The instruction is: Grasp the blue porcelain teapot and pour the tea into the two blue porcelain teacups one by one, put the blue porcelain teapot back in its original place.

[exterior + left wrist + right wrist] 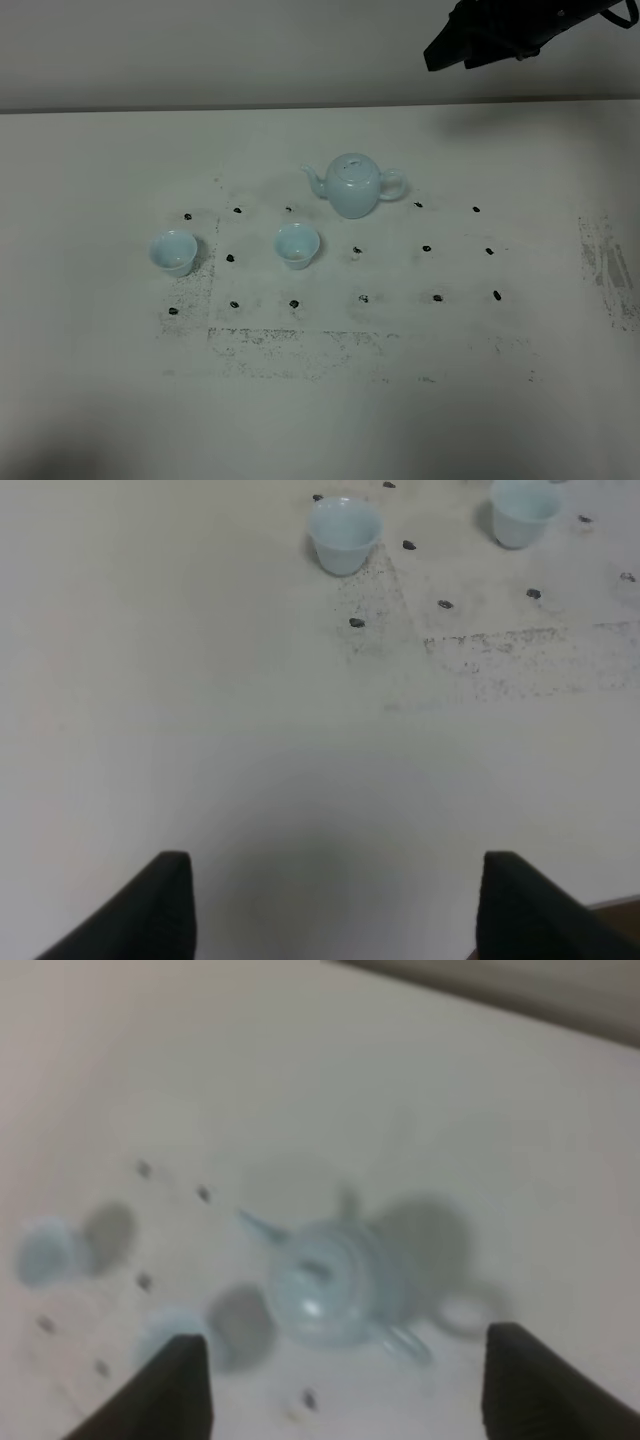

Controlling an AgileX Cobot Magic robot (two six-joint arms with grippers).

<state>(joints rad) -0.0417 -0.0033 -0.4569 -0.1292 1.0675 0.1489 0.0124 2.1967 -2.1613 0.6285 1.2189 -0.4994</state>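
Observation:
The blue porcelain teapot (352,185) stands upright on the white table, lid on, spout to the left and handle to the right. The two blue porcelain teacups (173,251) (297,245) stand in front of it to the left and look empty. No tea shows. My right gripper (345,1335) is open and empty, high above the teapot (335,1285), which is blurred in that view. Its dark arm (510,30) shows at the top right. My left gripper (338,860) is open and empty, high over bare table, well short of the cups (343,535) (520,512).
Small black marks (362,298) form a grid on the white table (90,380). There are grey scuffs in front of the cups (300,345) and at the right edge (605,260). The table's far edge meets a wall (200,50).

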